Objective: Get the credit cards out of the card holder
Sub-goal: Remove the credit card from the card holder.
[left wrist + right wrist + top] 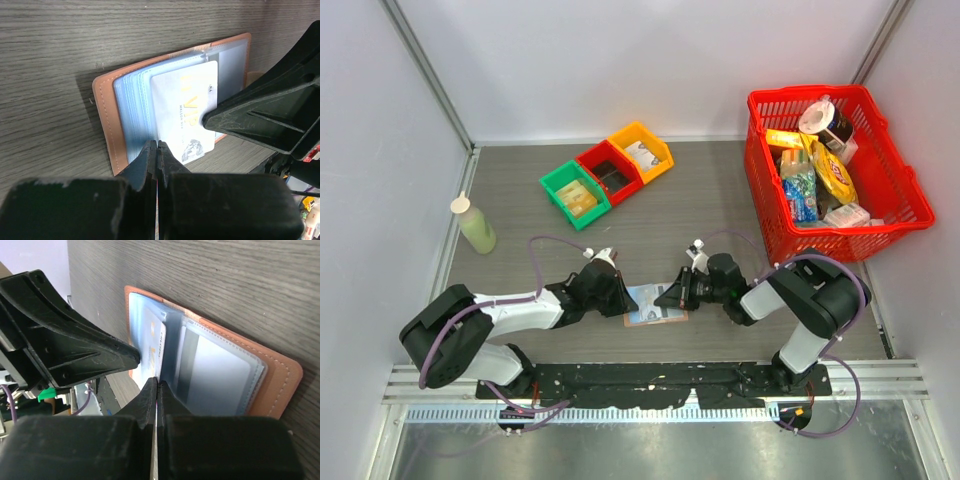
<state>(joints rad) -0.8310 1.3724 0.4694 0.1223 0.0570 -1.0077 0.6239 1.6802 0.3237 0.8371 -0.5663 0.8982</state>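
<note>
1. Low in the middle of the overhead view, you have the card holder (655,305) lying open and flat on the grey desk (520,170), between the two arms.
2. Your left tool (620,292) and your right tool (672,293) both reach in over the middle of the holder. Their tips point at each other across it.
3. On the left wrist view, the left tool's fingers (147,160) are pressed together with no gap showing. Their tip sits at the lower edge of the stack of pale blue plastic sleeves (132,110). You cannot tell whether a sleeve edge is pinched between them.
4. A whitish credit card (185,110) with yellow lettering lies on top of those sleeves, inside the tan cover. The right tool's tip rests on the card's right side.
5. On the right wrist view, the right tool's fingers (149,400) are likewise together, tip at the card's edge. Nothing visibly sits between them.
6. Higher in the overhead frame, a green bin (576,195), a red bin (610,172) and an orange bin (642,150) stand in a row at upper centre. A red basket (910,200) of groceries sits at upper right, and a pale green bottle (475,225) stands at the left.
</note>
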